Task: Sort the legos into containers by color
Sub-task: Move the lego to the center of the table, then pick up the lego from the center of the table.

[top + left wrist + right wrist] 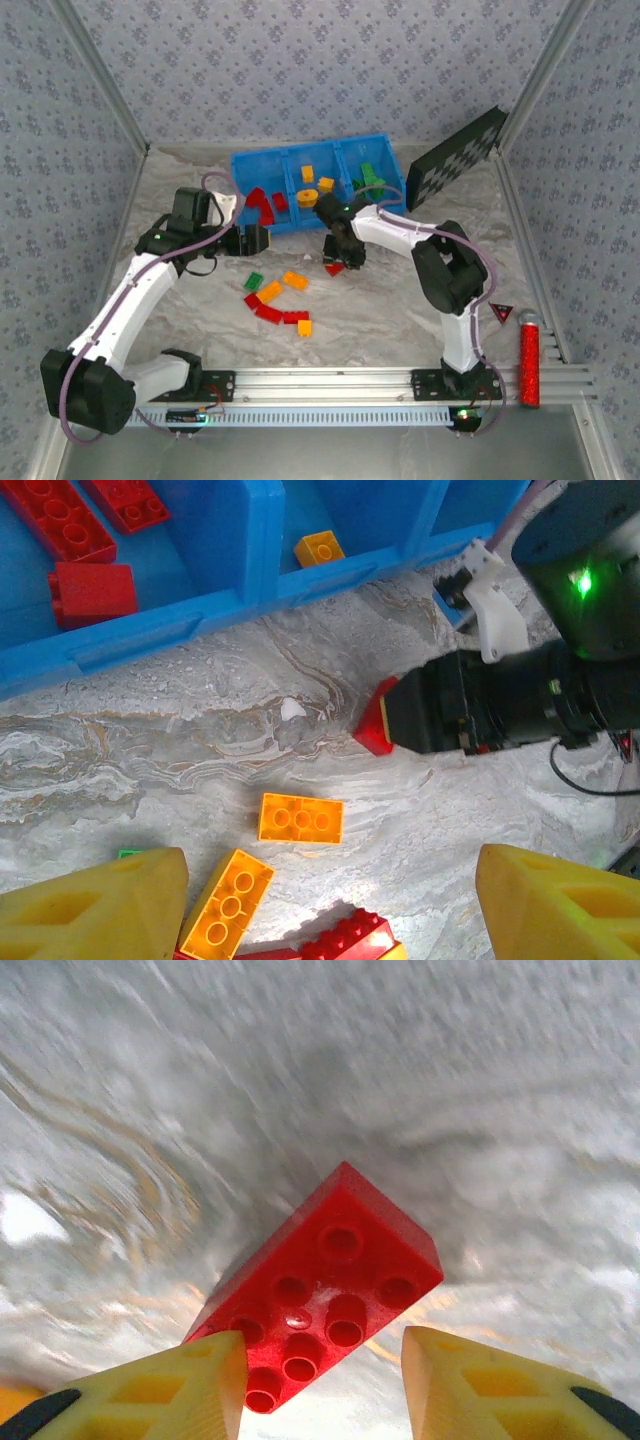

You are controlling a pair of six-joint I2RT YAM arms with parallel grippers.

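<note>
The right gripper (341,255) is at the red brick (320,1290) just in front of the tray (245,165). In the right wrist view the brick's long axis runs diagonally between the fingers (150,1390). Its near end lies against one finger, with a gap at the other. The brick is sharp against the blurred table (300,1060), but it is not yet clamped or lifted. It is glossy, with two stud rows facing the camera. The red compartment, leftmost, lies to this gripper's left, farther from the bases. The left gripper (330,880) hovers nearby, fingers apart and empty.
</note>
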